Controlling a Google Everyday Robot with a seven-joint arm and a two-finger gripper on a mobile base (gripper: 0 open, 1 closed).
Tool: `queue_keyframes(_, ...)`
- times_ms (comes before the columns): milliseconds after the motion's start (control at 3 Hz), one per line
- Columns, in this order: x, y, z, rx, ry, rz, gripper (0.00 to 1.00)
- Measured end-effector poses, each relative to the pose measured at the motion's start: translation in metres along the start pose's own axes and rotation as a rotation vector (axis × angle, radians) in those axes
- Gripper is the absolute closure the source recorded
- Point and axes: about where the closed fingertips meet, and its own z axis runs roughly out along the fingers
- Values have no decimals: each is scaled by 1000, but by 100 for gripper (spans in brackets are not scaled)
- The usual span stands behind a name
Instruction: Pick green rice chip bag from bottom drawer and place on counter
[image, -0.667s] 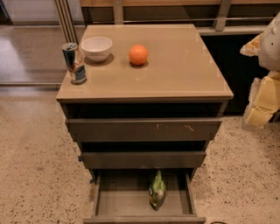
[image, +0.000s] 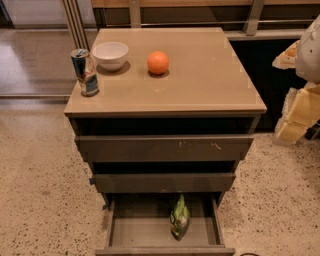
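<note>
The green rice chip bag (image: 180, 219) stands upright in the open bottom drawer (image: 137, 231), right of its middle and close to its front. The counter (image: 200, 85) is the beige top of the cabinet. My gripper (image: 294, 119) is at the far right edge of the view, beside the cabinet higher than the counter. It is well apart from the bag and drawer.
On the counter, from left to right, are a silver-blue drink can (image: 85, 72), a white bowl (image: 110, 54) and an orange (image: 158, 62). The two upper drawers (image: 165, 149) stick out a little. Speckled floor lies on both sides of the cabinet.
</note>
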Motion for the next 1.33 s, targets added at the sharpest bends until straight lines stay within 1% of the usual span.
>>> queue_keyframes(333, -1, 15, 28, -26, -52, 22, 37)
queue_keyframes(667, 2, 45, 105, -94, -135, 49, 61)
queue_keyframes(1000, 1, 74, 194, -172, -225, 59, 84)
queue_keyframes(1333, -3, 63, 206, -125, -246, 70, 100)
